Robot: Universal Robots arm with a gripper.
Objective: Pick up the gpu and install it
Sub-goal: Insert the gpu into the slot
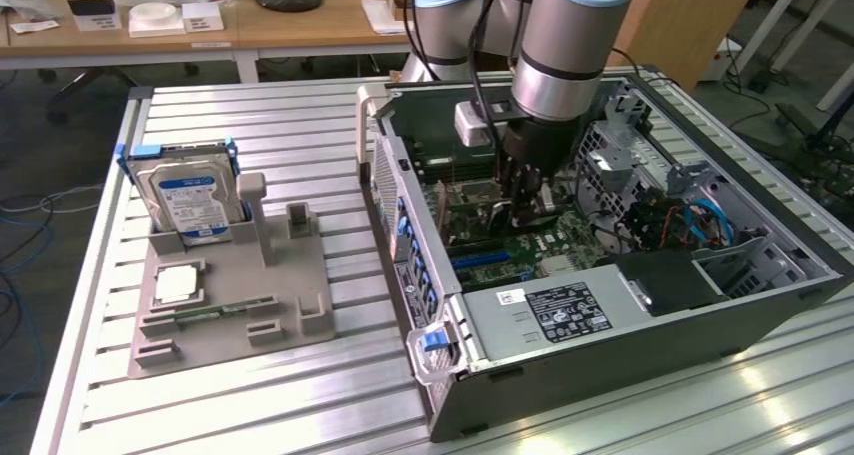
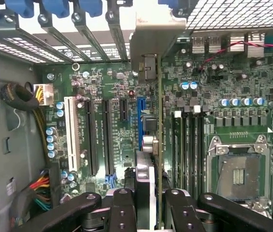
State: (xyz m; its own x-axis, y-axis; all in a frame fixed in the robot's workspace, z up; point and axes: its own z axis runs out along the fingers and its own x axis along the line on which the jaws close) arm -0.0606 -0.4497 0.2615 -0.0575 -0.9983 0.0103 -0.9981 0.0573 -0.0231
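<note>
My gripper (image 1: 522,203) reaches down inside the open computer case (image 1: 747,190), over the motherboard (image 1: 534,247). In the wrist view the gripper (image 2: 150,195) is opening around the gpu (image 2: 159,125), which I see edge-on as a thin green blade. Its pale metal end bracket (image 2: 151,36) stands against the case's rear slot openings. The card runs beside the blue expansion slot (image 2: 139,118), between that slot and the memory slots (image 2: 189,140). I cannot tell whether its lower edge touches a slot.
A grey fixture (image 1: 274,305) on the slatted table holds a hard drive (image 1: 194,200), a processor (image 1: 178,283) and a memory stick (image 1: 214,312). Inside the case are the power supply (image 1: 561,310), drive cage (image 1: 627,140), bundled cables (image 2: 39,186), a white slot (image 2: 70,133) and the processor socket (image 2: 237,174).
</note>
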